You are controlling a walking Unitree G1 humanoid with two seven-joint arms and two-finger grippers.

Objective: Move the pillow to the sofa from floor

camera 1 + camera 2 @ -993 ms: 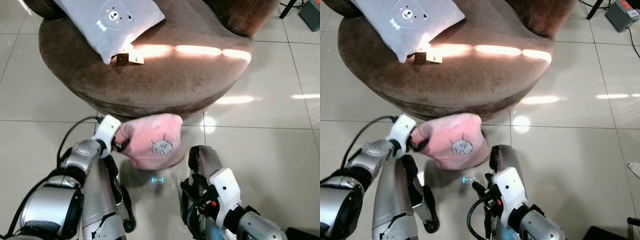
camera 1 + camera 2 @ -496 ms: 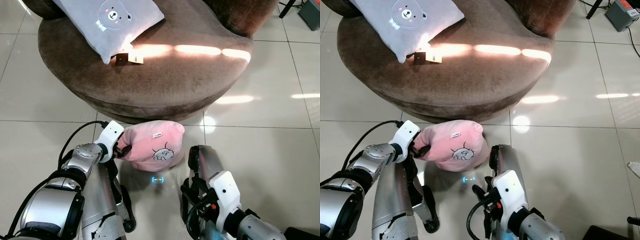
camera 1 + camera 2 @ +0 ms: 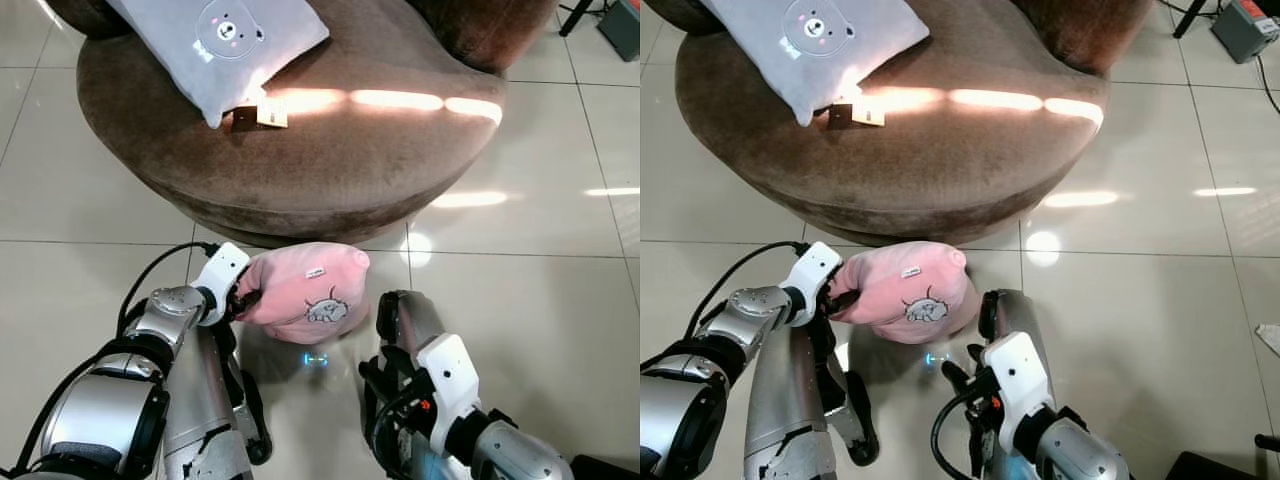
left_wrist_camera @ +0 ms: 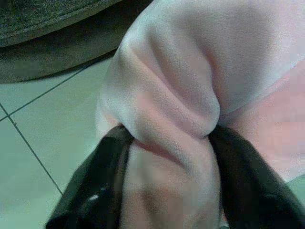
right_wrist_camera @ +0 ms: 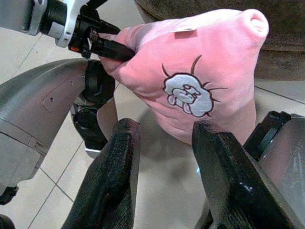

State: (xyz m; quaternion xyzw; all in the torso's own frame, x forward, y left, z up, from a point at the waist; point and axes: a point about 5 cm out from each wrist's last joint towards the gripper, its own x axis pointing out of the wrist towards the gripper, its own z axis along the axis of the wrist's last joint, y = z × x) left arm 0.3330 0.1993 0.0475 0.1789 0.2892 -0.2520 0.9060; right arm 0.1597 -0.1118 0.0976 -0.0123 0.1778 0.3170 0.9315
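The grey bear cushion (image 3: 222, 45) runs off the top edge, so its upper part is cut away, and so is the back of the brown sofa (image 3: 330, 150). The print on the small tag (image 3: 262, 116) beside it is too small to read. A fold of the pink pillow (image 4: 190, 71) hides the tips of the left tool (image 4: 167, 143). In the wrist view, the right tool (image 5: 164, 157) is cropped below.

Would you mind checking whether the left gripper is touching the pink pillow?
Touching: in the left wrist view, the left gripper pinches a fold of the pink pillow between both black fingers.
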